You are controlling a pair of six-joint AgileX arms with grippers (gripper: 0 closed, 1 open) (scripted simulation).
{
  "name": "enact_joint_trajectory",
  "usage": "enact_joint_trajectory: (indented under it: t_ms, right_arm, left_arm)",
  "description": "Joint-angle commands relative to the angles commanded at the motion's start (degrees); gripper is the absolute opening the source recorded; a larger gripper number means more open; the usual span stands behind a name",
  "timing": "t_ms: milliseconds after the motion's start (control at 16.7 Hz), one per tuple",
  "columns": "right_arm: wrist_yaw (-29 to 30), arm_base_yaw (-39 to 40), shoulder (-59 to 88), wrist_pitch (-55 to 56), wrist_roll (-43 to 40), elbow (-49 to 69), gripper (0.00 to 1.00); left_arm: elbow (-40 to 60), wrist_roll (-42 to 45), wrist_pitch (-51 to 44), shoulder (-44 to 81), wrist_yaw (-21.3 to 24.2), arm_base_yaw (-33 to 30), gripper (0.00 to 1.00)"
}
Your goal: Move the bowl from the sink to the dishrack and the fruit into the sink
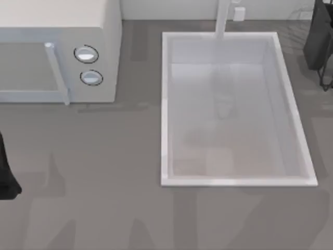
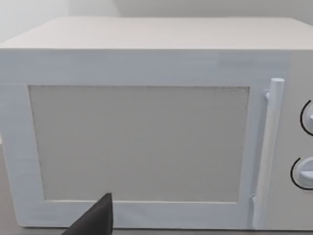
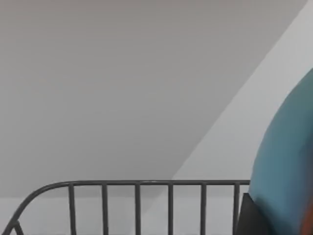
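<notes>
The right pincer [image 3: 252, 215] holds the teal bowl [image 3: 286, 166] close against its finger, with the dishrack [image 3: 137, 196] wires just beyond. The bowl looks glossy, rigid and slippery, so the thin rim seems the surest hold. The sink [image 1: 166, 104] lies bare. I cannot tell the state of the left pincer [image 2: 95, 220], facing the microwave [image 2: 146, 63].

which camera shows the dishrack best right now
The right wrist view: the dishrack shows its curved top rail and upright bars up close, beside the bowl. The top view catches faint wires at its far right corner.
</notes>
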Motion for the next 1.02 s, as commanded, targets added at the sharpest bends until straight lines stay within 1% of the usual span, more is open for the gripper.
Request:
enact_joint_trajectory:
  t_ms: [780,840,1020]
  right_arm:
    - [0.0,0.0,0.0,0.0,0.0,0.0,0.98]
    - [0.0,0.0,0.0,0.0,0.0,0.0,1.00]
    - [0.0,0.0,0.0,0.0,0.0,0.0,1.00]
  left_arm:
    - [0.0,0.0,0.0,0.0,0.0,0.0,1.00]
    - [0.0,0.0,0.0,0.0,0.0,0.0,1.00]
    - [0.0,0.0,0.0,0.0,0.0,0.0,1.00]
